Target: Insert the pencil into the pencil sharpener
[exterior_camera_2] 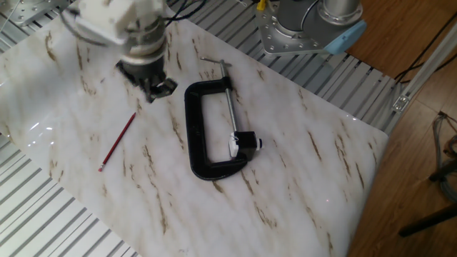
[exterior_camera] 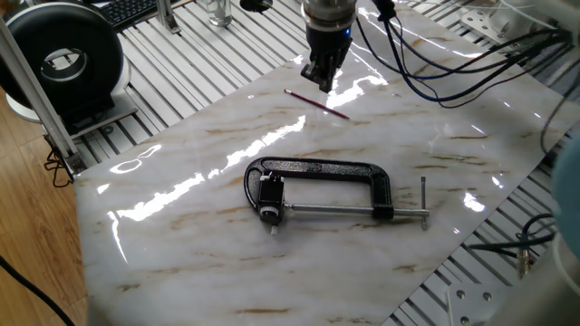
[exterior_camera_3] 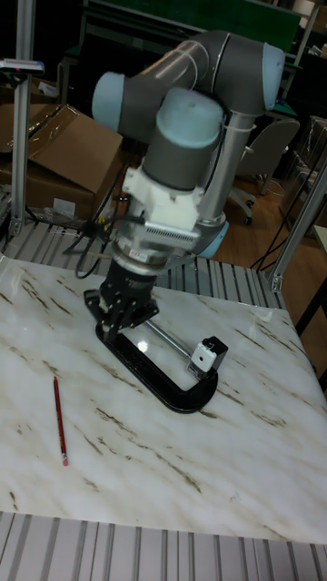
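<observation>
My gripper (exterior_camera_2: 158,91), empty, jaw gap indiscernible through blur, hovers just beside the pencil (exterior_camera_2: 118,142), which lies flat on the tabletop (exterior_camera_2: 300,185); the pencil sharpener (exterior_camera_2: 246,143) sits well apart.

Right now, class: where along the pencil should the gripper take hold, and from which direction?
Probably mid-shaft, from straight above: the pencil lies flat on the marble table with open surface on both sides, so the gripper can straddle it crosswise.
</observation>
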